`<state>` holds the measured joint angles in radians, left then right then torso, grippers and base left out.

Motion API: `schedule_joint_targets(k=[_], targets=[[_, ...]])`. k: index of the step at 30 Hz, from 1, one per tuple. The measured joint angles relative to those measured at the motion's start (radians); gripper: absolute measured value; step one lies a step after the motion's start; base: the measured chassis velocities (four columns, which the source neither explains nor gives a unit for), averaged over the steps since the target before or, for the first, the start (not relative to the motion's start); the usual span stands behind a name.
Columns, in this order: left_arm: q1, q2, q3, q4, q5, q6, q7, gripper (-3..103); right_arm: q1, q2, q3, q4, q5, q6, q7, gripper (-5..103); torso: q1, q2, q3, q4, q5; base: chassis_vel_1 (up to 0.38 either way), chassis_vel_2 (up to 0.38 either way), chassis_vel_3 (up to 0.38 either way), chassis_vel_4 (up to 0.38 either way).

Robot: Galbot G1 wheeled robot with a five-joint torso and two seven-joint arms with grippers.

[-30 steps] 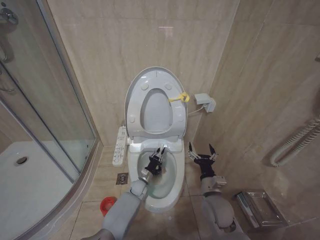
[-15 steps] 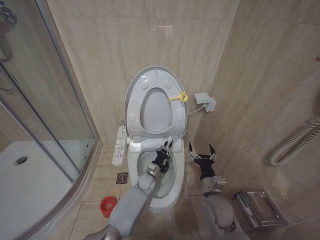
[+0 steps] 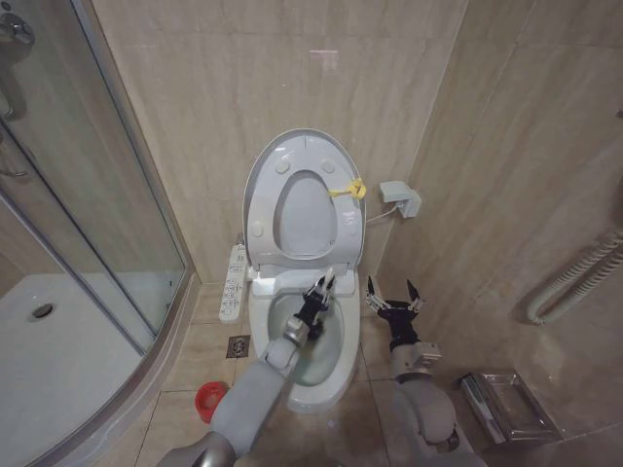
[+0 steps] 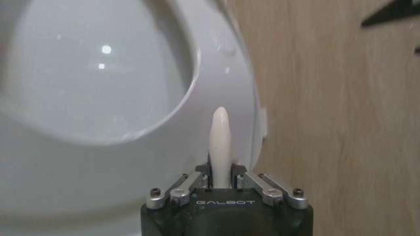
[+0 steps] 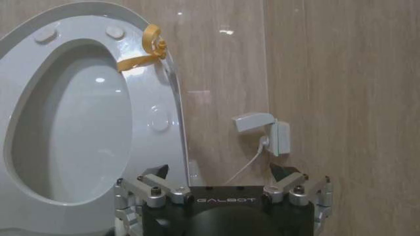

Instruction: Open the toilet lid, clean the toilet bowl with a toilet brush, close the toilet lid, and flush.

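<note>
Over the toilet bowl (image 3: 313,362), left pincer (image 3: 320,290) seemingly clamping the toilet brush (image 4: 221,142)

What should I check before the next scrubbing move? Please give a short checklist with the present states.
1. Toilet lid raised against the wall: ok.
2. Left gripper shut on the toilet brush handle: ok.
3. Left gripper above the toilet bowl: ok.
4. Brush head touching the bowl's inside: cannot tell, hidden.
5. Right gripper open, beside the bowl and apart from it: ok.
6. Red holder cup on the floor, apart from the left arm: ok.
</note>
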<state>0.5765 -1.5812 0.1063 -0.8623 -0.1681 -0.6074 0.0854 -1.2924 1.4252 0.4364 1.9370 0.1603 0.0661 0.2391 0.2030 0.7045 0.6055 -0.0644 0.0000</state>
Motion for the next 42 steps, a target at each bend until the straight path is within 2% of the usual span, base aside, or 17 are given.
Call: schedule_joint_targets(k=[7, 20, 28, 35, 42], targets=[[-0.005, -0.007, 0.016, 0.055, 0.001, 0.008, 0.018, 19, 0.000, 0.000, 0.000, 0.000, 0.000, 0.000, 0.000, 100, 0.000, 0.000, 0.000, 0.0005, 0.0000, 0.000, 0.000, 0.000, 0.000], [-0.009, 0.008, 0.007, 0.003, 0.000, 0.012, 0.018, 19, 0.000, 0.000, 0.000, 0.000, 0.000, 0.000, 0.000, 100, 0.000, 0.000, 0.000, 0.0002, 0.0000, 0.000, 0.000, 0.000, 0.000], [-0.006, 0.001, 0.017, 0.060, 0.001, -0.001, 0.030, 19, 0.000, 0.000, 0.000, 0.000, 0.000, 0.000, 0.000, 100, 0.000, 0.000, 0.000, 0.0001, -0.0001, 0.000, 0.000, 0.000, 0.000], [0.002, 0.044, 0.014, 0.029, 0.005, -0.001, 0.030, 19, 0.000, 0.000, 0.000, 0.000, 0.000, 0.000, 0.000, 100, 0.000, 0.000, 0.000, 0.0007, 0.0000, 0.000, 0.000, 0.000, 0.000], [-0.006, 0.033, 0.003, 0.005, -0.008, -0.010, 0.028, 19, 0.000, 0.000, 0.000, 0.000, 0.000, 0.000, 0.000, 100, 0.000, 0.000, 0.000, 0.0002, 0.0000, 0.000, 0.000, 0.000, 0.000]])
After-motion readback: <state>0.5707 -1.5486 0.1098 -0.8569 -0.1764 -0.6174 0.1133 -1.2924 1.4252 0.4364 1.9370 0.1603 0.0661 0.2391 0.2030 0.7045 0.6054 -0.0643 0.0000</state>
